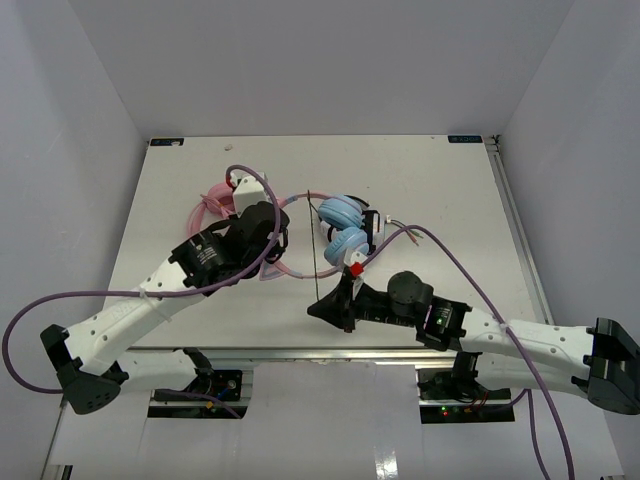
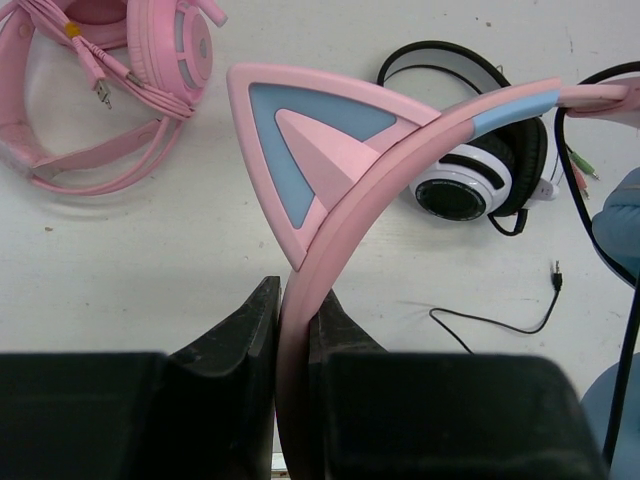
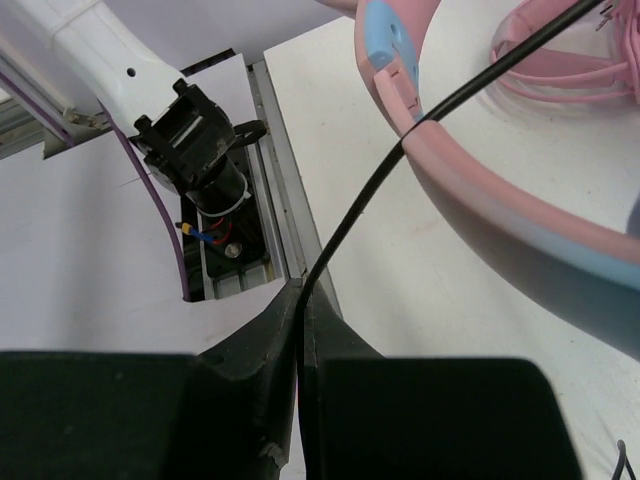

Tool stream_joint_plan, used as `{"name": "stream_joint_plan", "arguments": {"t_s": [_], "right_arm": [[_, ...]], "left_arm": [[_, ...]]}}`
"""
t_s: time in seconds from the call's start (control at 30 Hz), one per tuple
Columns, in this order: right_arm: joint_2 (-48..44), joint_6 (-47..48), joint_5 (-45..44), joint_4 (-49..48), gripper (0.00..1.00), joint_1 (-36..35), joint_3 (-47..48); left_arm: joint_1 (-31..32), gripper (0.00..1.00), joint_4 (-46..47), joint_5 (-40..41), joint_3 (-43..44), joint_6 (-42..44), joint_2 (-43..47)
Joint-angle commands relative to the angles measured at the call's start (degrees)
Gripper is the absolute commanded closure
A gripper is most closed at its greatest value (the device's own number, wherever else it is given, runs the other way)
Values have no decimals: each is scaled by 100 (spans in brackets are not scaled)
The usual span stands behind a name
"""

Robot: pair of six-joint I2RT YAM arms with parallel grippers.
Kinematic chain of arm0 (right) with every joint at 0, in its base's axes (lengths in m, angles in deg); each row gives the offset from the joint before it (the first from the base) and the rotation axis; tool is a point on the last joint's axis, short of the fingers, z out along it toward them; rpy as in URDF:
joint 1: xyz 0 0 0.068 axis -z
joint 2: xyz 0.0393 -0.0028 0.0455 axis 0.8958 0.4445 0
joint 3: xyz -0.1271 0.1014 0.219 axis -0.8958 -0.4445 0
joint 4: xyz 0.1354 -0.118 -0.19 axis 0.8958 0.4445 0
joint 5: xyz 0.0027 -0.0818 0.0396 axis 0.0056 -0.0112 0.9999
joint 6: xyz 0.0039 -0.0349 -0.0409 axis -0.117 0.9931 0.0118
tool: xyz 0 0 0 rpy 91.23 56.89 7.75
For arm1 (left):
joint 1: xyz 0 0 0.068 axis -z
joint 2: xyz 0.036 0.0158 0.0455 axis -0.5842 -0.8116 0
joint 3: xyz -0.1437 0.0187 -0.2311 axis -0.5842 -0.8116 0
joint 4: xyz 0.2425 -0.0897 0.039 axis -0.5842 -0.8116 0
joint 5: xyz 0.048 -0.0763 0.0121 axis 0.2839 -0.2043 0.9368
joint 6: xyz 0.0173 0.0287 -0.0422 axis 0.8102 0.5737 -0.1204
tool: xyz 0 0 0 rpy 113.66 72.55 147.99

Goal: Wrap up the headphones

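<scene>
Black fingers of the left gripper [image 2: 297,295] fill the bottom of its wrist view, pressed together on the pink headband [image 2: 400,150] of the headphones [image 1: 343,213], just below the cat ear [image 2: 300,150]. The right gripper [image 3: 302,295] pinches the thin dark cable [image 3: 450,105], which runs up taut from its jaws and crosses the band. From above, the blue ear cups sit at the centre of the frame, with the band reaching left to the left gripper. The step in hand looks like laying a turn of cable around the band. To do it well, the left grip should stay firm and steady while the right carries the cable round under light, even tension, close to the band so each turn lies beside the one before. Too hard a pull could twist the band out of the jaws. The white worktop [image 1: 420,180] is matt and smooth. It also carries all-pink headphones [image 2: 160,45] at upper left and white-and-black headphones [image 2: 470,185] at right, whose loose lead [image 2: 500,320] could snag. Pale walls enclose three sides.
</scene>
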Motion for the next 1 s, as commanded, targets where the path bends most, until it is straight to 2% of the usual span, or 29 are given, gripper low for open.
{"name": "stream_joint_plan", "arguments": {"t_s": [0.0, 0.13, 0.43, 0.97], "right_arm": [[88, -32, -1130, -222, 92, -385, -166], [108, -53, -1522, -523, 92, -506, -440], [711, 302, -1478, -1361, 79, -615, -815], [2093, 747, -1419, -4214, 77, -613, -1772]], "left_arm": [[-67, 100, 729, 21, 40, -445, 363], [-67, 100, 759, -80, -26, -478, 553], [-58, 100, 759, -363, -8, -522, 721], [-60, 100, 775, -821, 60, -487, 922]]}}
